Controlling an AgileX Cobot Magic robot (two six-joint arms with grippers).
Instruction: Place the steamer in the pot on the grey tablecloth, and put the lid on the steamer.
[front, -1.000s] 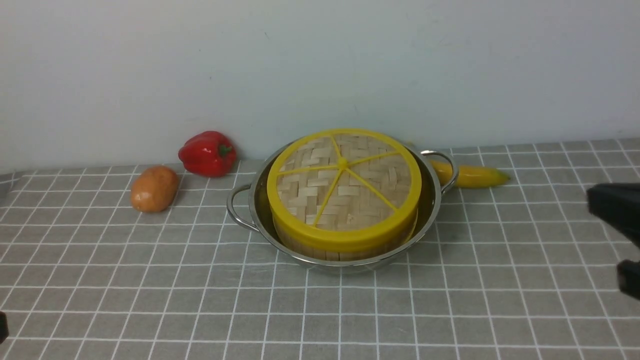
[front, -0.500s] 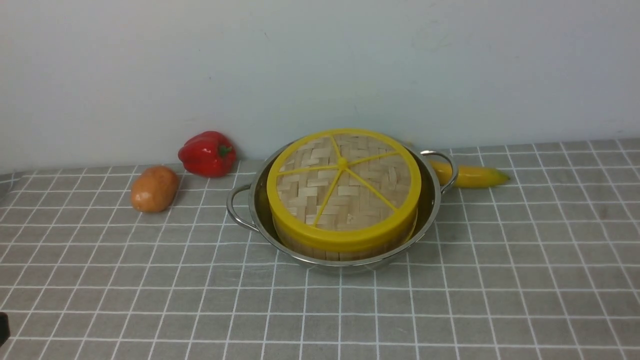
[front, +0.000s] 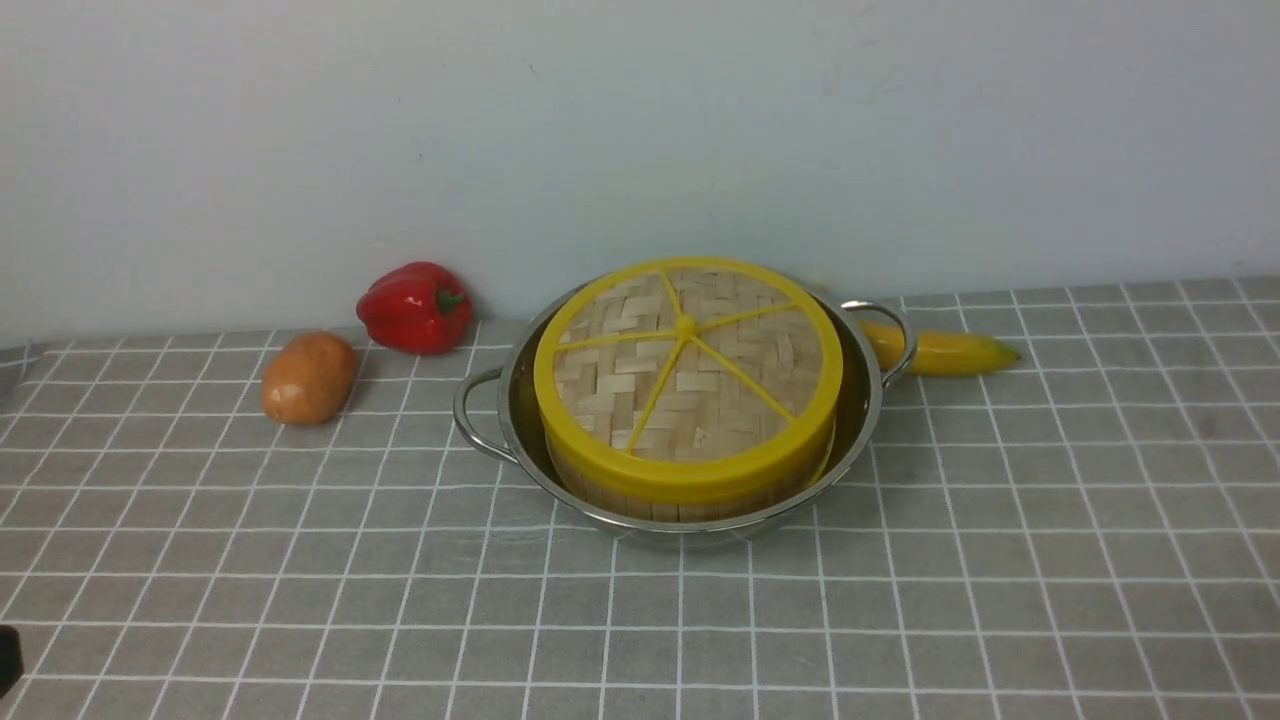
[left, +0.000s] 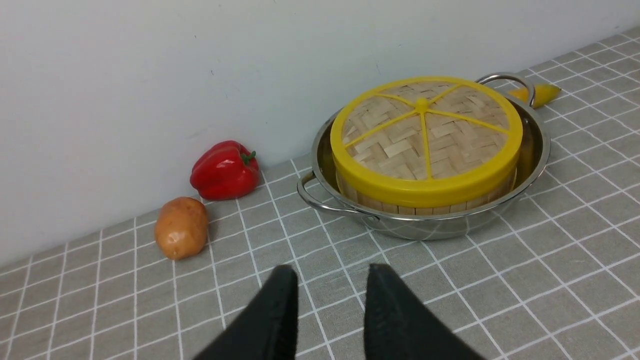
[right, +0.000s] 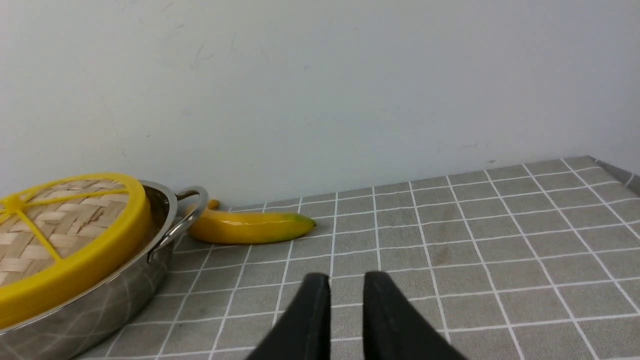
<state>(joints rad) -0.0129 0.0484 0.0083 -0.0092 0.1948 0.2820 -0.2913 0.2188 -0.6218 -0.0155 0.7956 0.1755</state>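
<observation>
The steel pot (front: 487, 425) stands on the grey tablecloth (front: 900, 600) at mid table. The steamer (front: 690, 503) sits inside it; only its slatted side shows, and its contents are hidden. The lid (front: 686, 365) lies flat on the steamer, yellow spokes up. My left gripper (left: 332, 272) is open and empty, well above the cloth, short of the pot (left: 540, 150) and to its left. My right gripper (right: 346, 277) is empty with a narrow gap between its jaws, over the cloth right of the pot (right: 150, 270). The front view shows only a dark sliver of the left arm at its left edge.
A red pepper (front: 415, 305) and a potato (front: 308, 377) lie left of the pot near the wall. A banana (front: 940, 350) lies behind the pot's right handle. A pale wall closes off the back of the table.
The right gripper, seen at the right edge of the front view one second ago, has drawn back out of that view. The pot, steamer and lid have not moved.
</observation>
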